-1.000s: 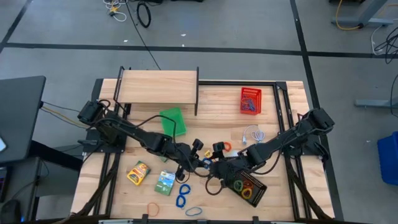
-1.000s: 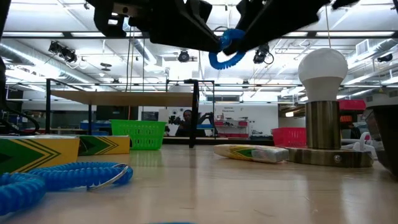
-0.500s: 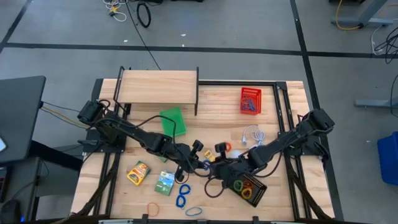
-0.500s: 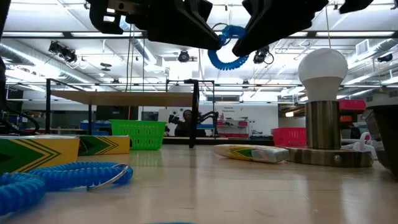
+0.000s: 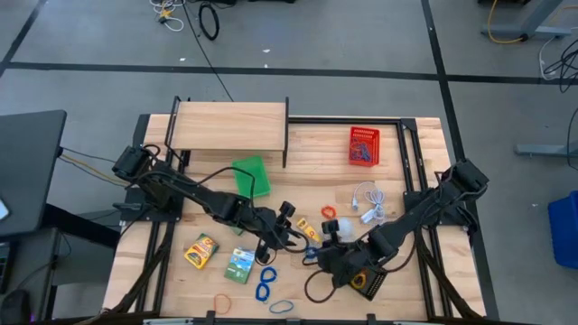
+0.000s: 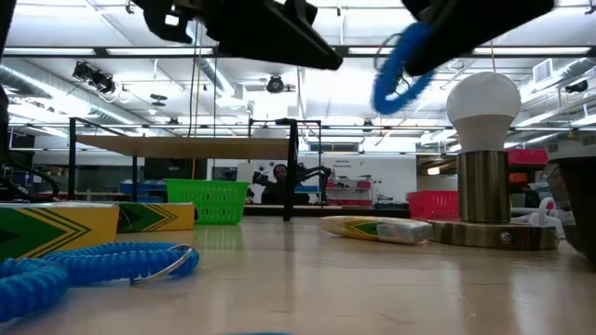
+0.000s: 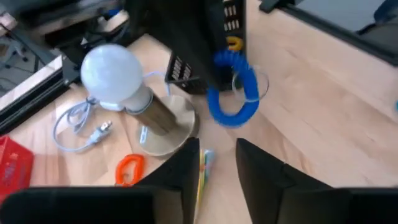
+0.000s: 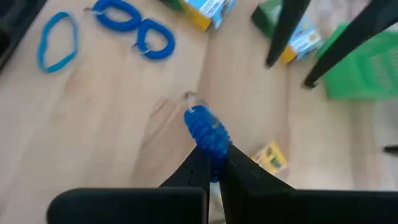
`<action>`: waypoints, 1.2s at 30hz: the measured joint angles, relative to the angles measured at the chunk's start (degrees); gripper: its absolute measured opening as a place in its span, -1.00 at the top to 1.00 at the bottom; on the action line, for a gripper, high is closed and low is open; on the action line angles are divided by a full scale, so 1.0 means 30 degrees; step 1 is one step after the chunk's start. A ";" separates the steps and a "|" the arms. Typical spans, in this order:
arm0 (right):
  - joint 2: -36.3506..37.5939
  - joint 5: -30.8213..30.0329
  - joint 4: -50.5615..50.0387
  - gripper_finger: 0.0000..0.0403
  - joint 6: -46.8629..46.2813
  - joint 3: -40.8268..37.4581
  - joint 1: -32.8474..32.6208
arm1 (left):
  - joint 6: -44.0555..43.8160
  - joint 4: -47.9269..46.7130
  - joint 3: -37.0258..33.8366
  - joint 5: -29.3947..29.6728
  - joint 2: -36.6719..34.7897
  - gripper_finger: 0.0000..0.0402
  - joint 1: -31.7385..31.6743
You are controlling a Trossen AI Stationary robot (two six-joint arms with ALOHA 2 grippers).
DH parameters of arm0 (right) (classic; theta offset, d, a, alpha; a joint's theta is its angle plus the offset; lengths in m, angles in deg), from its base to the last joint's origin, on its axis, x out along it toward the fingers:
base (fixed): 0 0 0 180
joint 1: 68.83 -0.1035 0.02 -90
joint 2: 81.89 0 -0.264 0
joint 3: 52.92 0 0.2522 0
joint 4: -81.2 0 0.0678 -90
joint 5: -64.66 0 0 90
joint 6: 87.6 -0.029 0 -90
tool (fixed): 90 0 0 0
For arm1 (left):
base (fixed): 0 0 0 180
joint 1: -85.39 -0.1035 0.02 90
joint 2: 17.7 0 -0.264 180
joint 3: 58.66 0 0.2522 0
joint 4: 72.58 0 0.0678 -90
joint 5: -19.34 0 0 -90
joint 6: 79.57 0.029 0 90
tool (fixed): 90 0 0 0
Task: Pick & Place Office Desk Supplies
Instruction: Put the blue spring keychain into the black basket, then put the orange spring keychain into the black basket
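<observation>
Right gripper (image 8: pixel 212 163) is clamped on a blue coiled loop (image 8: pixel 206 135), held in the air above the table (image 5: pixel 307 153); in the high view that gripper (image 5: pixel 318 255) sits low centre of frame, just left of the black mesh basket (image 5: pixel 368 276), w/ the loop (image 5: pixel 311 254) at its tip. Low view shows the same loop (image 6: pixel 402 67) hanging upper right of centre, well clear of the tabletop, next to the white ball lamp (image 6: pixel 482 100) on its metal stand. Left gripper (image 5: pixel 287 236) is just left of it in the high view, approx mid-table; left wrist view shows its fingers (image 7: pixel 184 174) apart w/ nothing between them, and the loop (image 7: pixel 233 90) ahead of them near frame centre, gripped by the other arm. Other supplies on the table, high view: two joined blue coils (image 5: pixel 265 282) and a thin blue band (image 5: pixel 282 307) at bottom centre, an orange band (image 5: pixel 222 301) bottom left, a yellow packet (image 5: pixel 201 250) and a green packet (image 5: pixel 239 264) lower left, a small yellow piece (image 5: pixel 309 230) btwn the grippers and an orange loop (image 5: pixel 328 212) just above. Green basket (image 5: pixel 250 176) sits centre-left, red basket (image 5: pixel 363 145) upper right, wooden shelf (image 5: pixel 228 125) upper left. White cord (image 5: pixel 366 197) lies right of centre.
</observation>
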 joint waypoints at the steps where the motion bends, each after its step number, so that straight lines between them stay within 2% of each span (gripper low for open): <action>1: 0.0058 0.0182 -0.0425 0.93 -0.0470 0.0052 -0.0178 | -0.0007 -0.0239 0.0000 0.0113 0.0000 0.39 -0.0014; 9: 0.0082 0.2134 -0.5841 0.93 -0.5130 0.1452 -0.1770 | -0.0813 -0.2740 0.0000 -0.0037 0.0000 0.19 -0.0624; 15: 0.0067 0.5293 -0.9476 0.93 -0.8554 0.1792 -0.2613 | -0.0765 -0.2572 -0.0007 -0.0780 0.0282 0.17 -0.1746; 22: 0.0067 0.6845 -1.0272 0.92 -1.0926 0.1792 -0.2874 | -0.0055 -0.1257 -0.0015 -0.1121 0.1125 0.17 -0.3357; 28: 0.0067 0.8514 -1.0063 0.51 -1.1613 0.1792 -0.2867 | 0.0073 -0.0532 0.0000 -0.3374 0.1808 0.16 -0.4497; 33: 0.0067 0.8788 -1.0265 0.19 -1.1609 0.1792 -0.2818 | 0.0391 -0.0691 0.0270 -0.4217 0.2057 0.05 -0.4888; 36: 0.0067 0.8936 -1.0379 0.06 -1.1618 0.1792 -0.2714 | 0.1107 -0.0776 0.0961 -0.4353 0.2268 -0.04 -0.4862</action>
